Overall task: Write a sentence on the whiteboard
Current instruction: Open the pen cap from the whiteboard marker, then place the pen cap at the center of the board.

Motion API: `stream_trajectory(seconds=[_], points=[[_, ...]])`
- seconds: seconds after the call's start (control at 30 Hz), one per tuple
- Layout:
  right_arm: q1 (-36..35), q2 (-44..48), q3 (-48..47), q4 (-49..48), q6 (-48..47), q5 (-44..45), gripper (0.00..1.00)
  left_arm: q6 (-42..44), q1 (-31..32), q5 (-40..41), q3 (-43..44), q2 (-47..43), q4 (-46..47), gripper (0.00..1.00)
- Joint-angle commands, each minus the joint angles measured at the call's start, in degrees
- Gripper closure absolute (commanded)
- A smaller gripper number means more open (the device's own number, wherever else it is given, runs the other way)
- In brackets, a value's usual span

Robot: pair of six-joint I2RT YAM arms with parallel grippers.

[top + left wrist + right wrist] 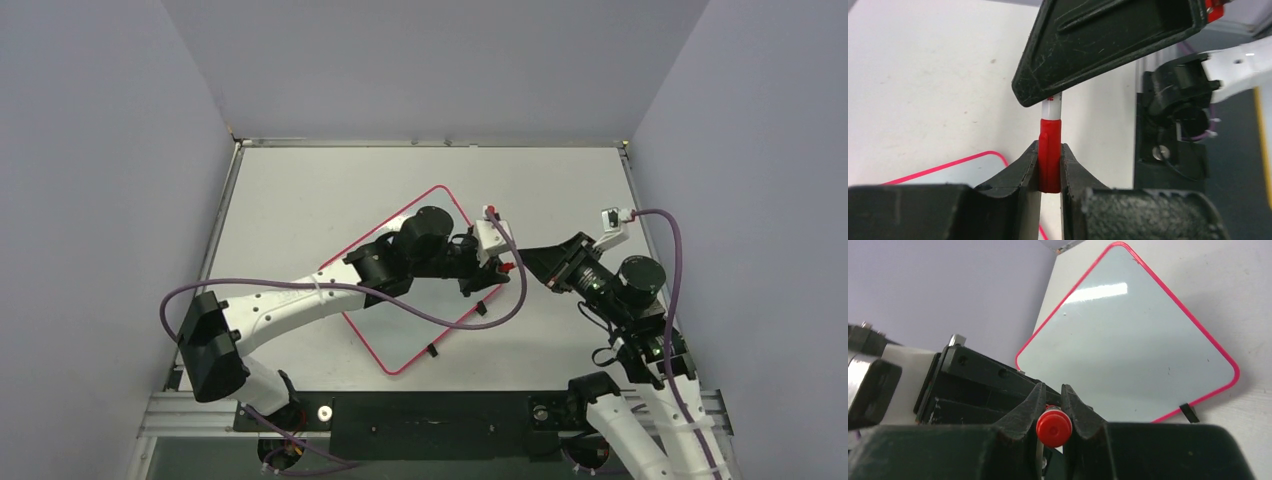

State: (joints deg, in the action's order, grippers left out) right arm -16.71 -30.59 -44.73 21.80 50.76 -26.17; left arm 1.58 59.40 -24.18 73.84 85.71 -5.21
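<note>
Beside the lone whiteboard [395, 345], left gripper [1050, 150] and right gripper [1052, 389] clamp one marker [1049, 165]; two clips [432, 350] [481, 308] edge it, bare table [560, 180] beyond.

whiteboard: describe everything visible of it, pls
The flat white rectangular whiteboard has rounded corners, a thin red-pink border and two small black clips on its near-right edge. It lies flat on the pale grey table, turned diagonally. Its glossy face shows a light reflection and no writing where visible. The white left arm reaches across it in the top view, hiding its middle.
</note>
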Motion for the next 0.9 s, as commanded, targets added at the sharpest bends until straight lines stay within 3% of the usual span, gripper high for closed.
stream_trajectory(seconds=[0.0,0.2,0.4,0.73,0.87], points=[[9.9,-4.16,0.28,8.64,-1.54,3.98,1.0,5.39,3.23,15.52,-2.0,0.07,2.57,1.0],[21.04,-7.48,2.64,11.67,-2.13,-0.22,1.0,4.99,4.59,24.82,-9.09,0.93,12.13,1.0],[24.34,-7.87,1.77,15.47,-3.03,4.39,1.0,3.65,6.32,26.58,-12.88,2.81,17.96,1.0],[25.06,-6.46,-6.27,23.38,-7.02,31.27,1.0,-4.94,12.11,27.29,-7.7,17.46,22.77,1.0],[25.02,-6.26,-9.71,25.51,-7.9,37.81,1.0,-8.57,13.12,29.11,-3.02,25.3,22.9,1.0]])
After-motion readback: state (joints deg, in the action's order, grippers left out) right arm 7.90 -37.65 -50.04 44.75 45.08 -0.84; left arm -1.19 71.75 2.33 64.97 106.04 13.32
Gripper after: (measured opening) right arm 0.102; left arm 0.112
